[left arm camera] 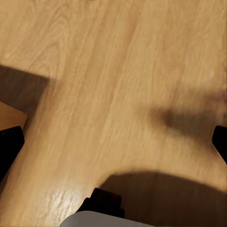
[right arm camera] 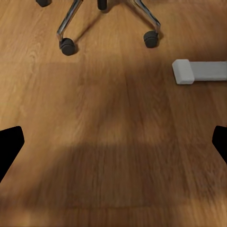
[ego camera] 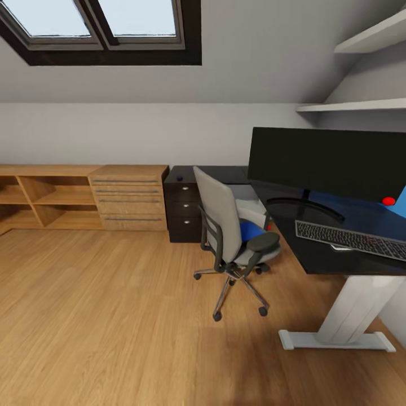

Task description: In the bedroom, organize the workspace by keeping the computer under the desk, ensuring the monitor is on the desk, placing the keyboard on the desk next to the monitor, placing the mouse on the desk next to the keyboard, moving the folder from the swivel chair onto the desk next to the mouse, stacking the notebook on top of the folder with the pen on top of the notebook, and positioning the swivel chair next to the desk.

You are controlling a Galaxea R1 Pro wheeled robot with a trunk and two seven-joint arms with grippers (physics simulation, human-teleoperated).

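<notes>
The grey swivel chair stands on the wood floor at the desk's inner corner. On its seat lies the blue folder. The black desk top carries the wide black monitor and, in front of it, the silver-grey keyboard. A pale boxy shape behind the chair under the desk may be the computer. My left gripper is open over bare floor. Open too is my right gripper, low above the floor near the chair's castors.
The desk's white leg and foot rest on the floor right of the chair. A dark drawer unit and low light-wood cabinets line the back wall. Wall shelves hang above the desk. Open floor spreads at the left.
</notes>
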